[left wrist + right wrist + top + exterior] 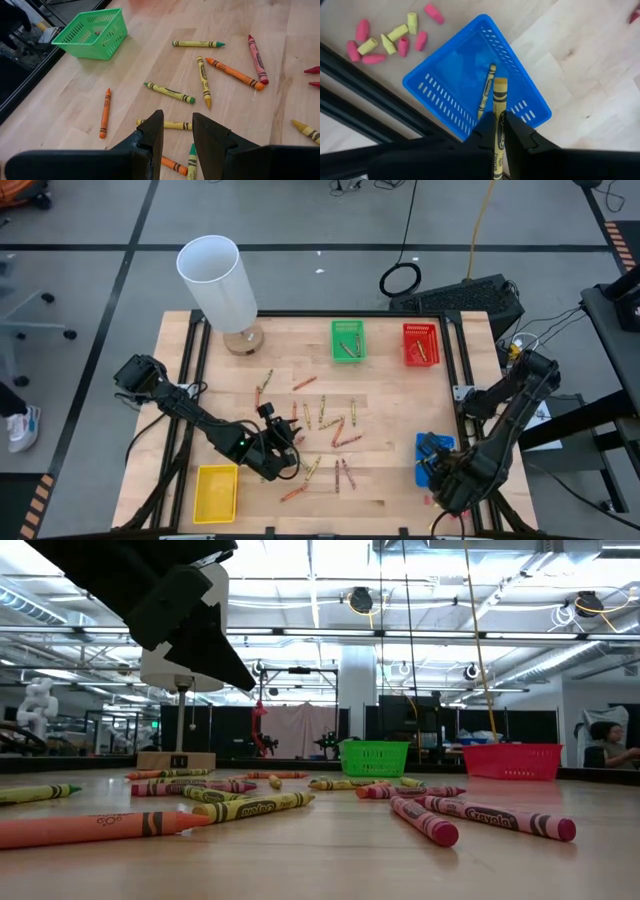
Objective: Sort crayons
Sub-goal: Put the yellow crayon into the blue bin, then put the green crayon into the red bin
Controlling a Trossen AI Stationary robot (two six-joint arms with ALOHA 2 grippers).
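Several crayons (325, 425), red, orange, yellow and green-tipped, lie scattered flat on the wooden table (390, 395); the left wrist view shows them too (202, 80). My left gripper (177, 135) hovers open above them near the table's middle (290, 448), with nothing between its fingers. My right gripper (500, 122) is shut on a yellow crayon (499, 100) straight above the blue basket (455, 65) at the near right (428, 445). One yellow crayon (486, 90) lies on that basket's floor. My right gripper pinches the yellow crayon between its two fingers, which point down from above. The crayon lies across the fingers, and its flat end (500, 85) sticks out sideways from between them. It hangs clear above the basket's floor.
A green basket (347, 340) and a red basket (421, 345) stand at the far edge, each with crayons inside. A yellow basket (217, 490) sits near left. A white cylinder on a wooden foot (215, 280) stands far left. Pink and yellow stubs (385, 40) cluster beside the blue basket.
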